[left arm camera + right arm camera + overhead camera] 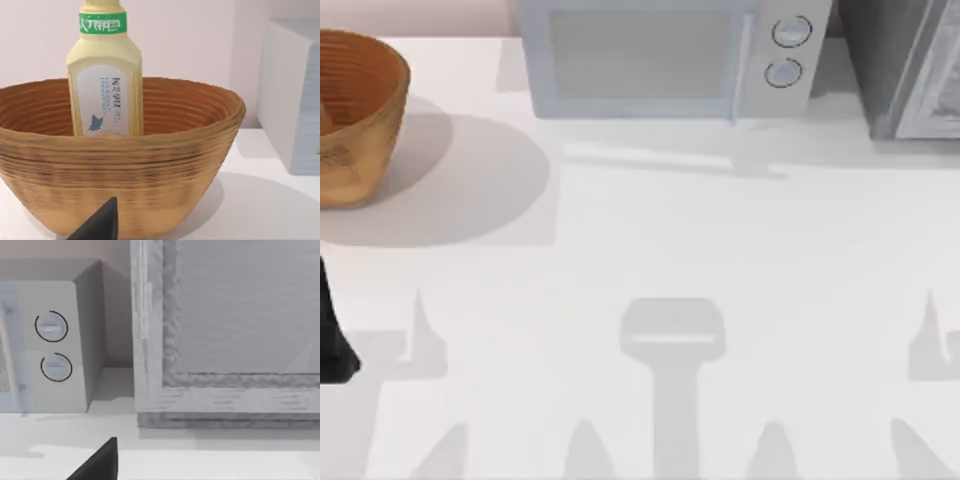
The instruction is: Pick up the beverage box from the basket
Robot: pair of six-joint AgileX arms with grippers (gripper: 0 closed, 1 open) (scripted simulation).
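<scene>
White surface (650, 250) stretches wide, microwave (670, 60) at the back, basket (355, 115) at the far left corner. Inside stands the beverage box (105, 85), upright. Left pincer (100, 225) faces the basket's wall; its state I cannot tell.

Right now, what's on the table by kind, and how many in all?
Wicker basket: 1
Beverage box, standing upright in the basket: 1
Microwave: 1
Grey cabinet: 1
Total: 4
</scene>
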